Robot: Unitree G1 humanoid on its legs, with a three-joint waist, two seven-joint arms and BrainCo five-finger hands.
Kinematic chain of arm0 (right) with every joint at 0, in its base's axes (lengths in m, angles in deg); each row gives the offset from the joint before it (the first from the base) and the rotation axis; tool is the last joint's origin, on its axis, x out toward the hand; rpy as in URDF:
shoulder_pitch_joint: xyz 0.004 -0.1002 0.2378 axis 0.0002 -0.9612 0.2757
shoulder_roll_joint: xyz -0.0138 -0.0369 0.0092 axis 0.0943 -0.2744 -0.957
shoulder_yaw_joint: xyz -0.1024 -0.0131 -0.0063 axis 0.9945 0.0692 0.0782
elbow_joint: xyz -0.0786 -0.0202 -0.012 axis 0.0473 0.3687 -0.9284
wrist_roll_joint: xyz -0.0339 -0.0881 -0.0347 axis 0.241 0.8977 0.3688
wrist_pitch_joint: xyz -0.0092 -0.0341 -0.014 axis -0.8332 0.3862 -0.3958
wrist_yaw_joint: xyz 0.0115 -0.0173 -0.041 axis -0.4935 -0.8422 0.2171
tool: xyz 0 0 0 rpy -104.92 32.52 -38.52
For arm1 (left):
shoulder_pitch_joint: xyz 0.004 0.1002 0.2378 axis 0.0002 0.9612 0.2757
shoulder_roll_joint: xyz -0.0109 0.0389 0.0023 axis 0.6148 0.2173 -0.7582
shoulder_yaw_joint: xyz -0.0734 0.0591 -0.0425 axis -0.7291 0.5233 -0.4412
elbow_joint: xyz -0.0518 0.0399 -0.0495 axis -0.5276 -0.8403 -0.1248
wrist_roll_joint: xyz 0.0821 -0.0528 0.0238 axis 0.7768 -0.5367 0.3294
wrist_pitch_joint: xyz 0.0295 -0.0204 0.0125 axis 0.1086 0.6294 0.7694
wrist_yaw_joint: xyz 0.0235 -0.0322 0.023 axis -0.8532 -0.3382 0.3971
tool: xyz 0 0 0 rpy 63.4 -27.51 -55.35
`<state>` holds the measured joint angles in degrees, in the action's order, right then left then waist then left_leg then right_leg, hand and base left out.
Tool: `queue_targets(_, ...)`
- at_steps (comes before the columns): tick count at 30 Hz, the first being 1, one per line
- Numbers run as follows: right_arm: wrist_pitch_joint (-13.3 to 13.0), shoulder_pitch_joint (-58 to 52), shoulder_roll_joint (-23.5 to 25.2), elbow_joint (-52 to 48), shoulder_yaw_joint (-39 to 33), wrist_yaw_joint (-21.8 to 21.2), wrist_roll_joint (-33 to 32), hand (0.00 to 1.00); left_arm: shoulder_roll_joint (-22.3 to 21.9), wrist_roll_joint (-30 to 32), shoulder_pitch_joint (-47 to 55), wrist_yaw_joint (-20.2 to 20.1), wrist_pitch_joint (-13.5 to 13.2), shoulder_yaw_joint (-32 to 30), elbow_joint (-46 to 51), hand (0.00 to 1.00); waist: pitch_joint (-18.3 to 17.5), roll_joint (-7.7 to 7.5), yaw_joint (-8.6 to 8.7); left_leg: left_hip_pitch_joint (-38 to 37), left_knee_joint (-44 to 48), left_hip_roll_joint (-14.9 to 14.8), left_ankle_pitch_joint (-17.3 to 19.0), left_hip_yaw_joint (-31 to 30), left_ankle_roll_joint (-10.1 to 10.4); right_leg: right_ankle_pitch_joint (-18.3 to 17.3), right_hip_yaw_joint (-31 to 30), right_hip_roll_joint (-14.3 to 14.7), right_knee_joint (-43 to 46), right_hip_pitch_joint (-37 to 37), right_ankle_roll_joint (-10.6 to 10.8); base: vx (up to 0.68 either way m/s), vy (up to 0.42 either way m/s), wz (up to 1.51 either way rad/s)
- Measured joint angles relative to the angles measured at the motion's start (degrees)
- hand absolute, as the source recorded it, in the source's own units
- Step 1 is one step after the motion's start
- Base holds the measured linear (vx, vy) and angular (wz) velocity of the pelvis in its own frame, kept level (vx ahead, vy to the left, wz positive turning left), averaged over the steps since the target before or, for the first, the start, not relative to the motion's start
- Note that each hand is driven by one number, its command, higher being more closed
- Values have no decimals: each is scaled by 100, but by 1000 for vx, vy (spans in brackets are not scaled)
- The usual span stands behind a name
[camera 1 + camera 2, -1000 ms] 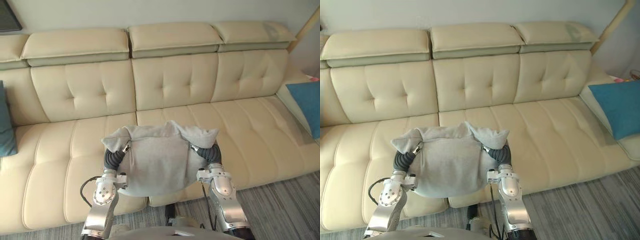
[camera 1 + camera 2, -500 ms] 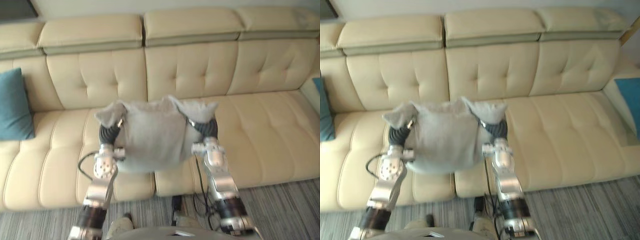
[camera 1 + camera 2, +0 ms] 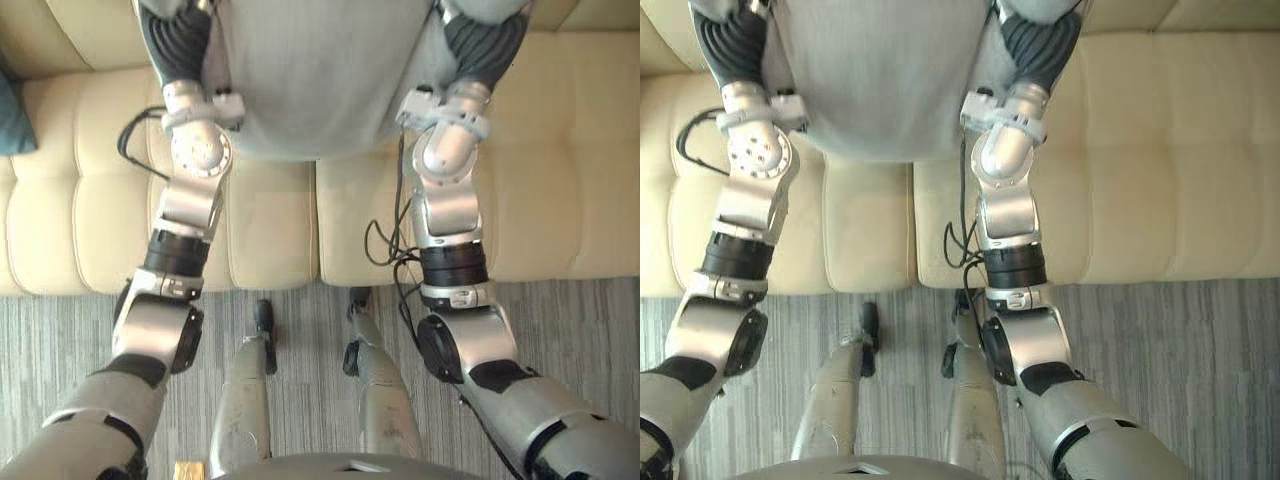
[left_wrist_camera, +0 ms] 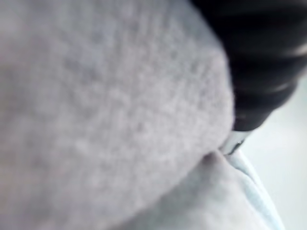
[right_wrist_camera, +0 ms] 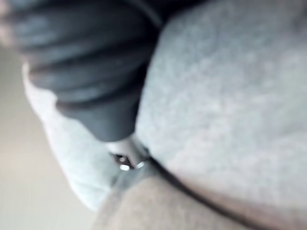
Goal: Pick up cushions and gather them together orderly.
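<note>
One grey cushion (image 3: 320, 80) sits at the top centre of the frame, over the sofa (image 3: 560, 150) seat. It is clamped between the left robot hand (image 3: 178, 45) on its left flank and the right robot hand (image 3: 487, 42) on its right flank. Both dark covers press into the fabric. Whether either robot hand is spread or closed beyond that cannot be told, as the cushion hides it.

The fabric reads as fleecy and matte and is judged non-slippery. The body bulges round both covers and sags to a rounded lower edge, so it is judged soft, light and easily deformed, and not fragile.

Recommended hold: opposite side edges, squeezed inward evenly. A one-sided hold would likely let it fold and droop.

One teal cushion (image 3: 10, 120) lies on the sofa at the left edge, well apart.
</note>
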<state>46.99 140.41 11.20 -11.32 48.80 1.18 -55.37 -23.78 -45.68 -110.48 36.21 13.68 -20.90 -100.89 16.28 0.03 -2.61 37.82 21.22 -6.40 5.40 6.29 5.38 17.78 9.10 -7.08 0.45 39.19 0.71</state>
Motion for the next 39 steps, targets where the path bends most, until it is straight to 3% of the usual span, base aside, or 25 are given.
queue_targets(3, 117, 203, -50, 58, -26, 7, -32, 100, 8, -13, -218, -12, 1, -29, -218, 100, 51, -2, 33, 226, -197, 14, -154, 12, 64, 23, 5, -10, -12, 318, -28, -7, -9, 10)
queue_targets(5, 207, 440, -47, 255, -118, -9, -71, 100, -11, -130, -420, -101, 13, -88, -446, 100, 267, -5, 77, 239, -385, -6, -270, 92, 132, 31, -10, -7, -18, 411, -38, -13, -2, 7)
queue_targets(6, 224, 487, -50, 254, -120, -8, -90, 100, -13, -158, -463, -127, 12, -100, -482, 0, 361, -2, 90, 234, -435, -20, -303, 153, 139, 30, -29, -2, -17, 430, -38, 0, 0, 0)
queue_targets(7, 224, 513, -51, 254, -113, -9, -123, 100, -14, -217, -472, -129, 9, -115, -492, 0, 386, -6, 96, 256, -451, -25, -306, 171, 137, 30, -48, 2, -10, 471, -38, 0, 0, 0)
queue_targets(8, 222, 591, -52, 247, -109, -10, -189, 0, -17, -296, -508, -127, -4, -168, -526, 0, 412, -7, 107, 345, -442, -30, -306, 193, 137, 30, -67, 4, -11, 561, -38, 0, 0, 0)
queue_targets(16, 203, 976, -195, 220, -114, -6, -255, 0, 17, -361, -661, -143, -56, -577, -580, 0, 440, -5, 127, 703, -431, -119, -320, 384, 85, 16, -107, 9, 42, 910, -27, -18, 4, 2)
queue_targets(20, 205, 1136, -418, 325, -92, -86, -724, 0, 295, -448, -823, -296, -34, -656, -773, 0, 453, -10, 143, 699, -419, -162, -370, 432, 73, 17, -101, 37, 66, 934, -29, -13, -1, -1)
queue_targets(25, 205, 1947, -1233, 1077, 129, -382, -1525, 0, 763, -591, -949, -627, 97, -860, -1009, 0, 453, -10, 207, 655, -392, -172, -372, 423, 71, 18, -98, 37, 169, 923, -29, 0, 0, 0)
queue_targets(27, 207, 2005, -1437, 1181, 125, -414, -1794, 0, 809, -681, -937, -669, 146, -992, -1085, 0, 453, -11, 210, 579, -392, -176, -372, 409, 71, 18, -100, 39, 221, 860, -29, 0, 0, 0)
queue_targets(32, 203, 1990, -2185, 1378, 106, -572, -2572, 0, 1405, -1079, -570, -878, 163, -1334, -1080, 0, 451, -9, 256, 208, -448, -161, -369, 357, 62, -130, -104, 36, 282, 482, -53, -7, -3, 3)
queue_targets(35, 131, 1700, -2513, 1248, 39, -669, -2779, 0, 1679, -1251, -242, -973, 160, -1556, -1026, 0, 446, -11, 262, 67, -480, -231, -357, 354, 48, -224, -82, 104, 267, 323, -47, -3, -24, 1)
queue_targets(39, -15, -83, -2613, 332, -752, -765, -2988, 0, 1757, -1520, 1173, -1238, 58, -2205, -493, 0, 438, -23, 247, -403, -783, -266, -421, 421, 99, -281, -76, 179, 241, 37, -63, 29, -46, -8)
